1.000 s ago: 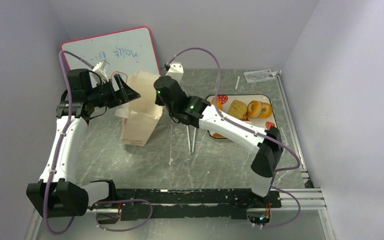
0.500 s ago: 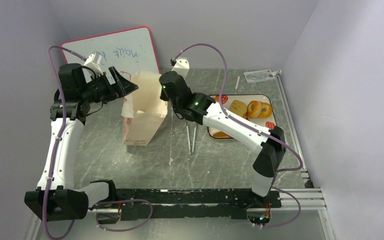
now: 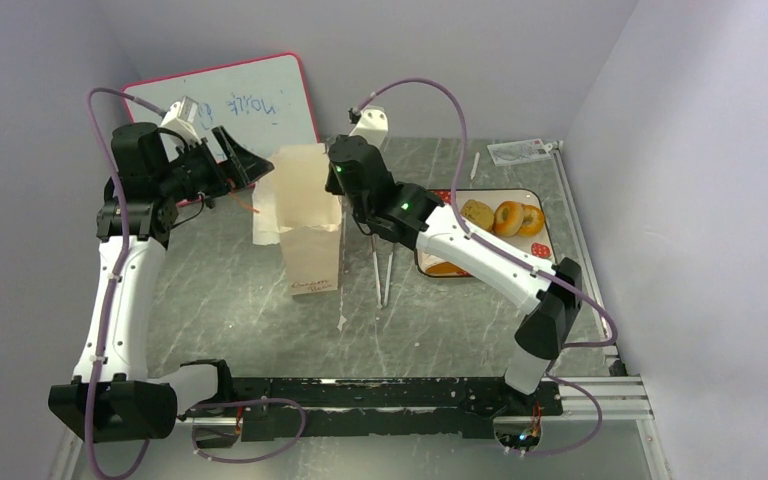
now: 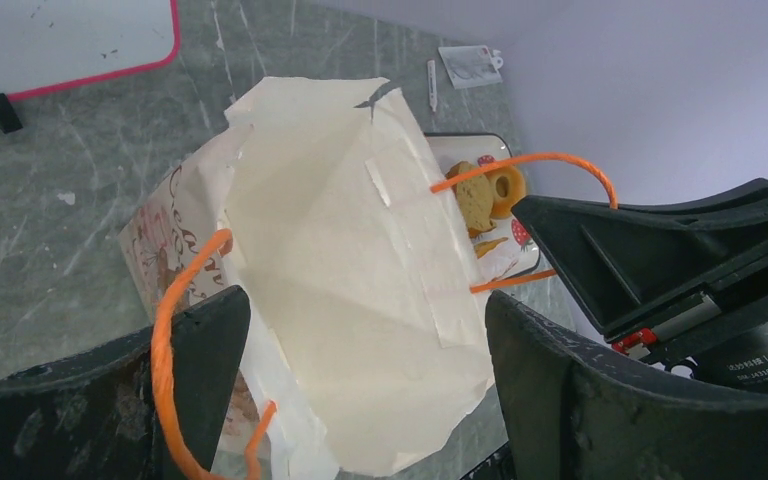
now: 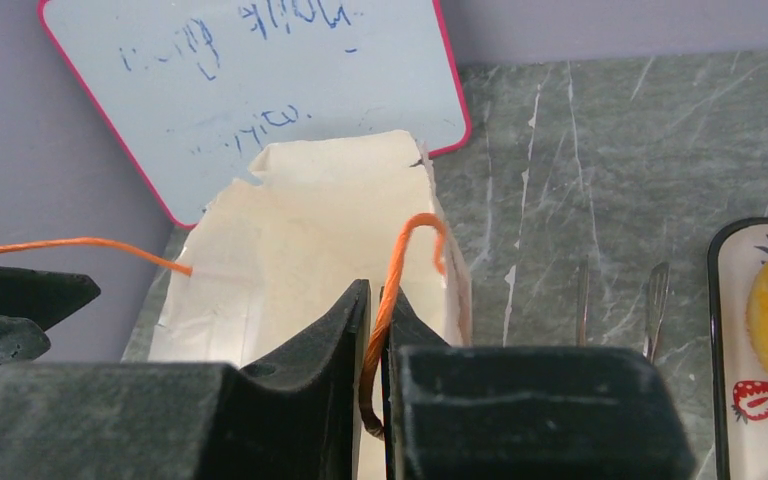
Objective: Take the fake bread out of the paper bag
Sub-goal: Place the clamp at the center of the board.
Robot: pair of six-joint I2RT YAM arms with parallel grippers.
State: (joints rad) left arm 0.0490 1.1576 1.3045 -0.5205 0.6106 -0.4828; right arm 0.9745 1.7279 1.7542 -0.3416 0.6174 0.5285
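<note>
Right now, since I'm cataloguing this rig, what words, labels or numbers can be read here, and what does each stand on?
"DAMIAO": on the black motor housing at the lower right of the left wrist view; the model line under it is only partly legible, roughly "DM-J4310-2EC V1.1".
Blue handwriting on the whiteboard: not legible.
Cursive print on the paper bag: begins "Ce", rest unreadable.
Print on the card at the table's far edge: too small.

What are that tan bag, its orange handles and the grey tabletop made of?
The bag looks like thin matte paper: sharp creases, nicked rim, tape strips. The orange handle seems to be slim cord, perhaps twisted paper or string; it bends in loose curves. The tabletop is grey with white veins, marble-like, possibly only a printed surface.
</note>
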